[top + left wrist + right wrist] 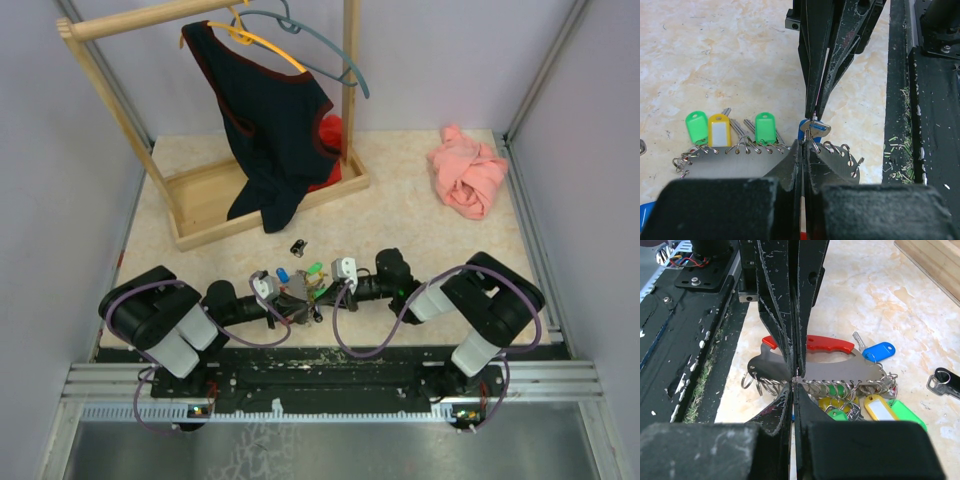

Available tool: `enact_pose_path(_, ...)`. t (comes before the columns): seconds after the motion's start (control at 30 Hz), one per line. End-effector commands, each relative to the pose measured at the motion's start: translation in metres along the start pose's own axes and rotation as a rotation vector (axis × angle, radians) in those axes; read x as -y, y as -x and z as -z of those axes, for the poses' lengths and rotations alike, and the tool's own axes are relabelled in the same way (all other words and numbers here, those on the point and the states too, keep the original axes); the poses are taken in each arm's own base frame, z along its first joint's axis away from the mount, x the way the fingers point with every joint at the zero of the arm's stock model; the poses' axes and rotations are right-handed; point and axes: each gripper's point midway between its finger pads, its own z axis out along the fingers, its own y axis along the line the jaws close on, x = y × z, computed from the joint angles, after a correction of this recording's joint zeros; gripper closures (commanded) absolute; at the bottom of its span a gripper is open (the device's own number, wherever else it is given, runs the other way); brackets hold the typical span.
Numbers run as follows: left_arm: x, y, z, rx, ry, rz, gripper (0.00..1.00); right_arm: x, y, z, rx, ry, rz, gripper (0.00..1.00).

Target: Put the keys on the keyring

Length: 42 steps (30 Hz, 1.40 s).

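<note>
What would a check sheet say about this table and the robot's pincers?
Surface: beige marbled tabletop.
Job's things: silvery keys with green, yellow and blue plastic tags, clustered along the rings of a grey metal plate.
Clutter: small black fob and crumpled pink cloth, apart from the keys.
Pincers: left pincer and right pincer both shut, tips meeting at the plate.
Cables: purple cables loop around the arms.
Surroundings: wooden rack holding a navy top; lilac walls.

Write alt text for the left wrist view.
The left tool, shut, pinches a ring-edged metal plate; the right tool, shut, reaches down to a blue-tagged key at its edge. More keys, tagged green and yellow, lie at left.
</note>
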Motion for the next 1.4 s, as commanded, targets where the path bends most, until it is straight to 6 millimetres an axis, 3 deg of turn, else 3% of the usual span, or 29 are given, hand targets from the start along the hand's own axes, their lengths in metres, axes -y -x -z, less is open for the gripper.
enact_pose_path(0.0, 0.0036, 0.0541, 0.0036, 0.202, -0.008, -0.158, 0.99, 0.0050, 0.0049, -0.0030, 0.017, 0.015, 0.017, 1.00)
enact_pose_path(1.3, 0.0067, 0.0530, 0.0027, 0.199, -0.030, -0.158, 0.99, 0.0143, 0.0104, -0.0058, 0.029, -0.023, 0.012, 1.00)
enact_pose_path(1.37, 0.0065, 0.0534, 0.0024, 0.200, -0.030, -0.158, 0.99, 0.0117, 0.0004, -0.0074, 0.013, -0.011, -0.011, 1.00)
